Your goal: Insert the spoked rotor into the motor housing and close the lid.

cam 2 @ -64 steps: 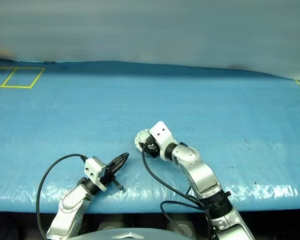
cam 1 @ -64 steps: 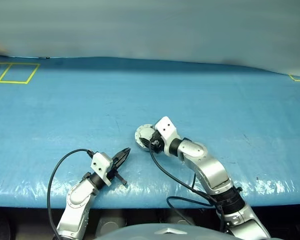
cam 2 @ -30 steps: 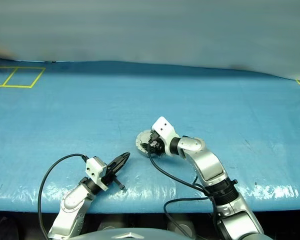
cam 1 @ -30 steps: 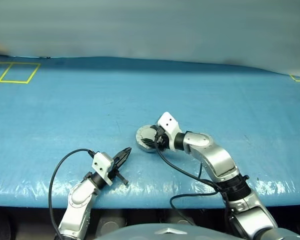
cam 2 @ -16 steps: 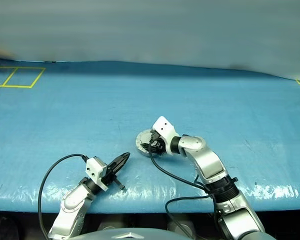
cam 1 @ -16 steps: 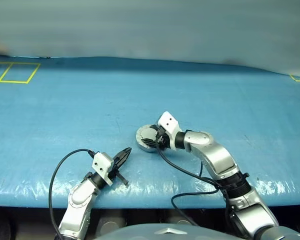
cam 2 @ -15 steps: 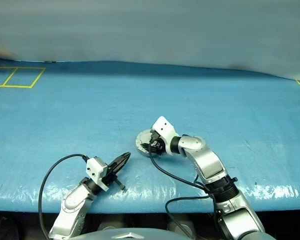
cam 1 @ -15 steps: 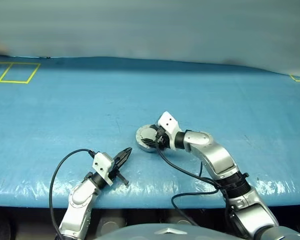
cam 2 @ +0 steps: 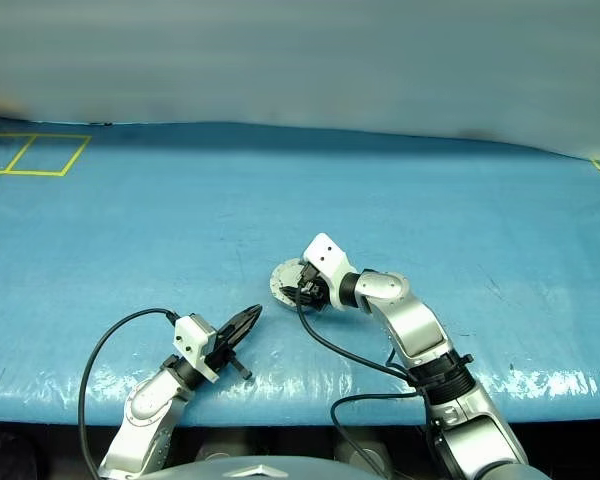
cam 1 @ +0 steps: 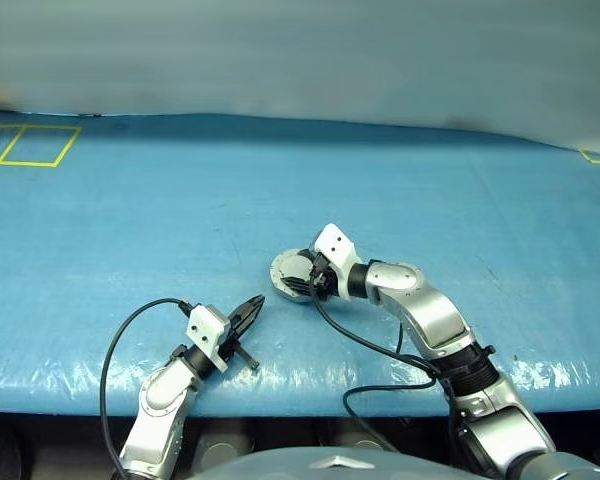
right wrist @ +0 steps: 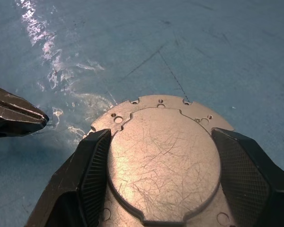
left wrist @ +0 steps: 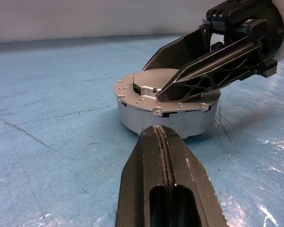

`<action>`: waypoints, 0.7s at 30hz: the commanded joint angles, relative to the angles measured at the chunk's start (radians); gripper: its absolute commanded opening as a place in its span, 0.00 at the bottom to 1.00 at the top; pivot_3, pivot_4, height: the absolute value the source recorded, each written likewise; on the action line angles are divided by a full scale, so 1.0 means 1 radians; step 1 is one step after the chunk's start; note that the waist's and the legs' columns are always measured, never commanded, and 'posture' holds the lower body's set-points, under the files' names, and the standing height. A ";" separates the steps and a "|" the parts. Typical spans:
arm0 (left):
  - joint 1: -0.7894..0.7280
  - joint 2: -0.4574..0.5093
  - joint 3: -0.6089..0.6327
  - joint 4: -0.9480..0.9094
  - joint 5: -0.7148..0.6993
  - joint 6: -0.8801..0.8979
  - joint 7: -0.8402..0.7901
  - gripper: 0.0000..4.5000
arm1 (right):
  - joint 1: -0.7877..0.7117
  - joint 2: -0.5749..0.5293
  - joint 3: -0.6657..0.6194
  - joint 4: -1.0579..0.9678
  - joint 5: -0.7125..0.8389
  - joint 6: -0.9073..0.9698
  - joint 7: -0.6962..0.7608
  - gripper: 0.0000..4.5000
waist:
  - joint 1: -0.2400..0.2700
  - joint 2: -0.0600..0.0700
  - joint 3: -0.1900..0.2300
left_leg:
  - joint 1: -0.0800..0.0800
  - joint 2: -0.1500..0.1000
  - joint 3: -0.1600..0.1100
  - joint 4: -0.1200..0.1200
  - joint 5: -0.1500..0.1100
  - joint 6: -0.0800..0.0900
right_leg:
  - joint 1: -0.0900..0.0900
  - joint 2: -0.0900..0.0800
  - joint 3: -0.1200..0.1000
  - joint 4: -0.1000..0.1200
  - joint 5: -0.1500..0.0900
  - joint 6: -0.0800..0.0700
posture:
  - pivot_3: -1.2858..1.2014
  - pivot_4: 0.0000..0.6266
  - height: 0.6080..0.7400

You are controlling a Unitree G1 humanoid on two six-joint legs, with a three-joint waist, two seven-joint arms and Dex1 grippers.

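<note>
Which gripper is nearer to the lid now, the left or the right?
Right. The right gripper is at the lid, one finger on each side of it. The left gripper is shut and apart from it, nearer the table edge.

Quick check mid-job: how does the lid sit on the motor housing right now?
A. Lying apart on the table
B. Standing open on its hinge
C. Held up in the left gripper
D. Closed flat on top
D: the lid lies flat on the motor housing, its plain grey face up, with the right gripper straddling it.
</note>
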 commanded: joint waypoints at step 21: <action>-0.018 -0.001 -0.009 -0.027 -0.001 0.000 0.000 0.00 | -0.082 -0.078 0.007 0.089 -0.006 -0.085 0.121 0.68 | 0.003 0.000 0.000 | -0.001 0.000 0.000 0.000 0.000 0.000 | 0.000 0.000 0.000 0.000 0.000 0.000 | 0.52 0.24 1.00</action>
